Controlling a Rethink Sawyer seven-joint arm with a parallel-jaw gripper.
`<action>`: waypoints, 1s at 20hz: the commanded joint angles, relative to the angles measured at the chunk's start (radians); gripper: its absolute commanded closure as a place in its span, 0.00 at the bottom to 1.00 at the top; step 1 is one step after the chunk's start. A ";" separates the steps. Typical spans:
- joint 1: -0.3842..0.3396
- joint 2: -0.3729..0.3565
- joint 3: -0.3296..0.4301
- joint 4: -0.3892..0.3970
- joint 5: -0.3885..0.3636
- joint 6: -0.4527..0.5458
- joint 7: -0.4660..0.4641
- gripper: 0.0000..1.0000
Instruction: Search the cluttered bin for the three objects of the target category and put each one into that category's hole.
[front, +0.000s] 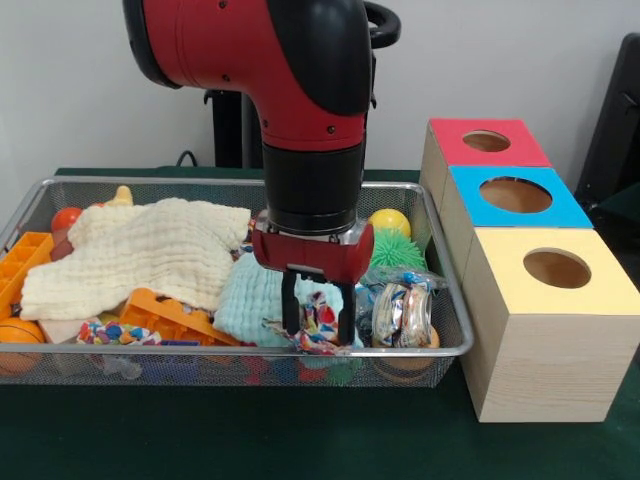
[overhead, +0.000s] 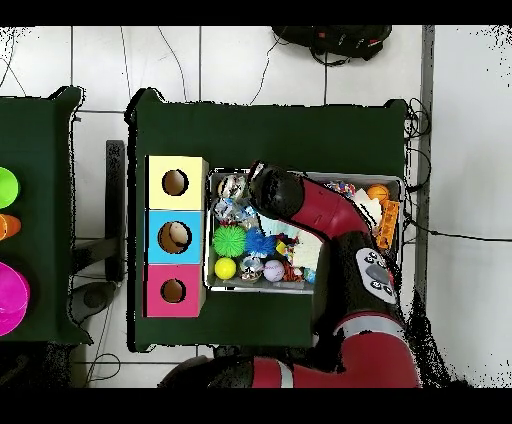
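Mostly the tool (front: 318, 318) is sitting low in the mesh bin (front: 448, 345), its two black fingers (front: 290, 305) straddling a colourful wrapped packet (front: 320, 325); actual contact is unclear. Overhead, the arm is hiding it. A cream cloth (front: 150, 250) is covering things behind it.

The arm (overhead: 330, 225) hides much of the bin (overhead: 305, 287) from overhead. The cream cloth (front: 150, 250) covers whatever lies beneath it.
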 joint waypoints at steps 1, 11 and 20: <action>-0.013 0.040 0.098 0.037 -0.057 -0.055 0.074 0.00; -0.003 0.041 0.077 0.004 -0.049 0.004 0.063 1.00; 0.004 0.037 0.070 0.003 -0.044 0.032 0.065 1.00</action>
